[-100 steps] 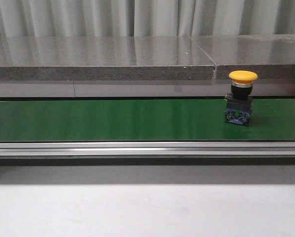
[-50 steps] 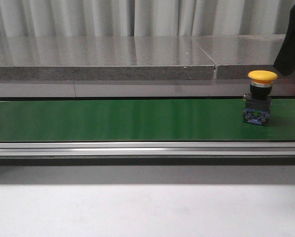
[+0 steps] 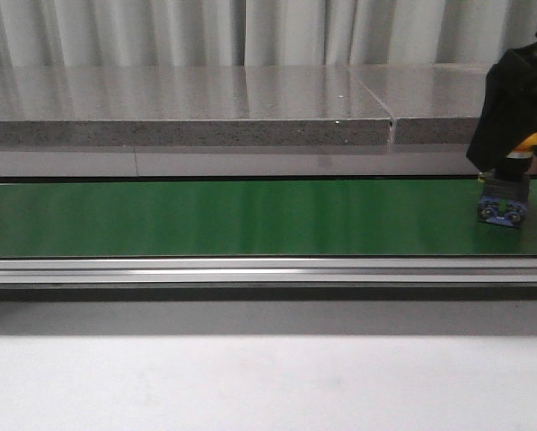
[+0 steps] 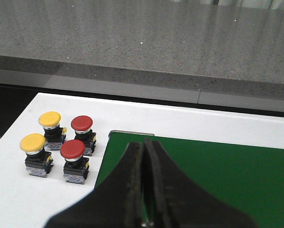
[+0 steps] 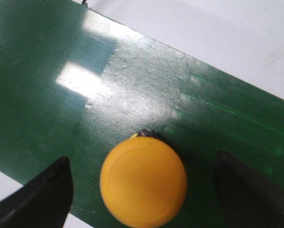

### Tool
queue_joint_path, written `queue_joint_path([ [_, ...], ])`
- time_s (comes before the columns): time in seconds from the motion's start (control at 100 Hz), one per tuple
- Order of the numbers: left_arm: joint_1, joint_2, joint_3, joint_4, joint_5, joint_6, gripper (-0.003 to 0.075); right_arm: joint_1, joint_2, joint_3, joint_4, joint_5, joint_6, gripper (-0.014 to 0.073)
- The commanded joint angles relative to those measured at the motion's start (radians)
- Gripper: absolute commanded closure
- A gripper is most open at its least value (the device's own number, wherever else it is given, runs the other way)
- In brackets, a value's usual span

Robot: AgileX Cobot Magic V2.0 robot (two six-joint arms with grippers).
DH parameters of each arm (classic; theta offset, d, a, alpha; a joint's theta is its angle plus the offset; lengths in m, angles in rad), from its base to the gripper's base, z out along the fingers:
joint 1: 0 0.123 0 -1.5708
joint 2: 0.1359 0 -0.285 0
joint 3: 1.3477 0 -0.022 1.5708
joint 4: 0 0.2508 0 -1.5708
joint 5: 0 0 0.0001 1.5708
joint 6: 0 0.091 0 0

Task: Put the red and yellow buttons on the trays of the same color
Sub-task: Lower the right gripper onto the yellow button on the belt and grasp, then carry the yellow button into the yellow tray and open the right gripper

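On glossy green belt (image 5: pixel 85 80): round yellow btn (image 5: pixel 143 185)

Front camera level, facing belt (image 3: pixel 250 218) — right wrist camera looks down (close).

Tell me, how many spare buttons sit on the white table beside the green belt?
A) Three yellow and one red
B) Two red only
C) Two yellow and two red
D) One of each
C: the left wrist view shows two yellow buttons and two red buttons grouped on the white table beside the green belt.
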Motion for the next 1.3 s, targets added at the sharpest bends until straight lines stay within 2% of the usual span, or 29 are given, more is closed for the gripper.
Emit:
queue_joint_path([
  [0.0, 0.001, 0.005, -0.027, -0.003, -0.084, -0.003, 0.0739, 0.001, -0.029, -0.022, 0.026, -0.037, -0.009, 0.0099],
  [0.12, 0.001, 0.005, -0.027, -0.003, -0.084, -0.003, 0.0739, 0.001, -0.029, -0.022, 0.026, -0.039, -0.004, 0.0313],
  [0.18, 0.001, 0.005, -0.027, -0.003, -0.084, -0.003, 0.0739, 0.000, -0.029, -0.022, 0.026, -0.032, -0.004, 0.0396],
  [0.25, 0.001, 0.005, -0.027, -0.003, -0.084, -0.003, 0.0739, -0.009, -0.030, -0.023, 0.026, -0.009, -0.002, 0.0456],
  [0.39, 0.001, 0.005, -0.027, -0.003, -0.084, -0.003, 0.0739, -0.061, -0.050, -0.054, 0.018, 0.067, 0.050, 0.0464],
  [0.58, 0.001, 0.005, -0.027, -0.003, -0.084, -0.003, 0.0739, -0.209, -0.153, -0.086, 0.003, 0.099, 0.127, 0.0464],
  [0.8, 0.001, 0.005, -0.027, -0.003, -0.084, -0.003, 0.0739, -0.498, -0.252, -0.086, 0.003, 0.053, 0.235, 0.0464],
  [1.05, 0.001, 0.005, -0.027, -0.003, -0.084, -0.003, 0.0739, -0.819, -0.213, -0.084, 0.003, -0.102, 0.397, 0.0464],
  [1.15, 0.001, 0.005, -0.027, -0.003, -0.084, -0.003, 0.0739, -0.881, -0.159, -0.084, 0.003, -0.142, 0.431, 0.0464],
  [1.29, 0.001, 0.005, -0.027, -0.003, -0.084, -0.003, 0.0739, -0.892, -0.070, -0.084, 0.003, -0.148, 0.437, 0.0464],
])
